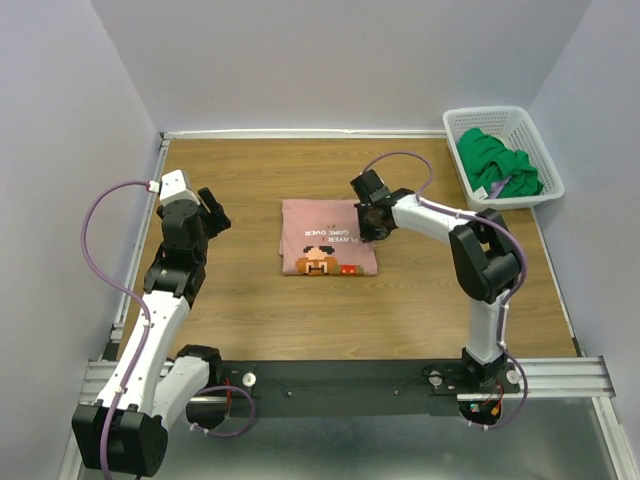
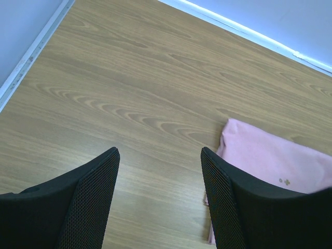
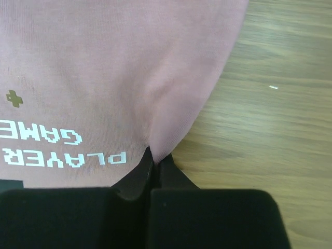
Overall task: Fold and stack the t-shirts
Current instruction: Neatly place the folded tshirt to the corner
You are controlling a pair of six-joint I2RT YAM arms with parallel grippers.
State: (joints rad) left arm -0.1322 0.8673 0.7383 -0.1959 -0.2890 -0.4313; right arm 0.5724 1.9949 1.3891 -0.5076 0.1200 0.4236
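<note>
Folded pink t-shirt [image 1: 326, 232], long axis left-right

My right pincer [image 3: 154, 162] is covering the pink t-shirt [image 3: 104, 67] edge nipped between its closed tips; the shirt is running off the top and left edges. My left pincer [image 2: 160, 155] is hiding the shirt's near corner behind one finger [image 2: 244, 207]. From above, the basket [image 1: 487, 111] wall is masking part of the green t-shirt [image 1: 497, 160], and the pink shirt's lettering [image 1: 325, 238] is showing too small to read.

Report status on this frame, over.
Right gripper shut on pink tee, at its edge. Left gripper open, off the cloth. Green tee in basket. Nothing obstructing.
</note>
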